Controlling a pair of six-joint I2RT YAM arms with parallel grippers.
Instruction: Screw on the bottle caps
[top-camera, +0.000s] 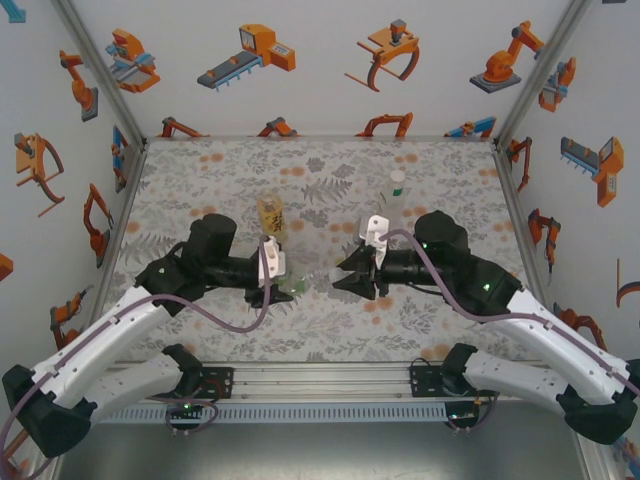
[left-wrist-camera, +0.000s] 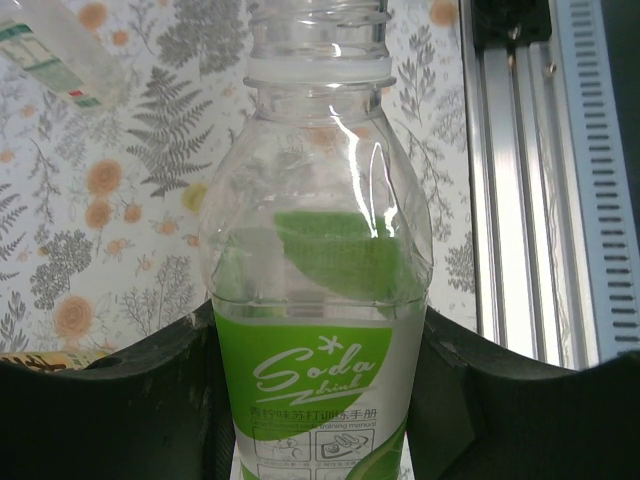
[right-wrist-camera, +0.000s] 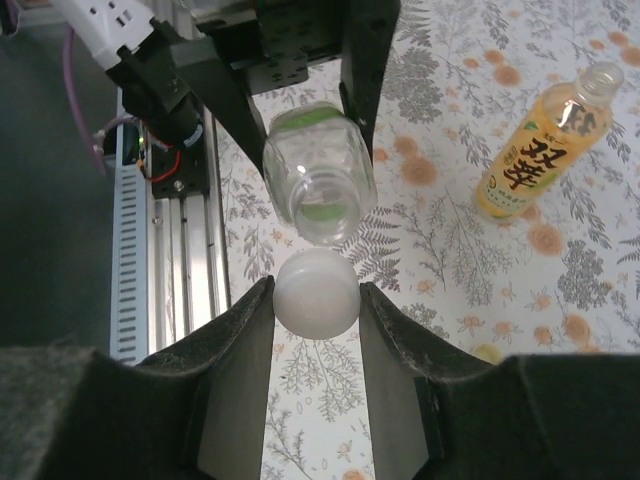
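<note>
The green-label bottle (left-wrist-camera: 318, 250) is the nearest container. It is held over the middle of the table (top-camera: 330, 170) with its bare, threaded mouth pointing at the right hand (right-wrist-camera: 316, 300). Its clear body shows nothing coloured inside, and whether it holds water I cannot tell. The left hand (left-wrist-camera: 315, 345) is clenched on it at the label, a black finger on each side. The right hand grips the white cap (right-wrist-camera: 316, 285) between its fingertips, just in front of the mouth and not on the threads. A pale yellow flower is printed on the table cover beside that hand.

Farther back the amber bottle (top-camera: 270, 213) stands uncapped with amber liquid inside. Farthest back, the slim bottle (top-camera: 395, 195) stands upright, its contents unclear.

Both arms reach in from the rail (top-camera: 320, 380) at the near edge. They bend inward so the hands face each other at mid-table.

The bottles are thin clear plastic, and the cap is smooth, round and matte. The arm shells are white with black joints. The table cover is printed with grey ferns and orange flowers, and the rail is ribbed aluminium.
</note>
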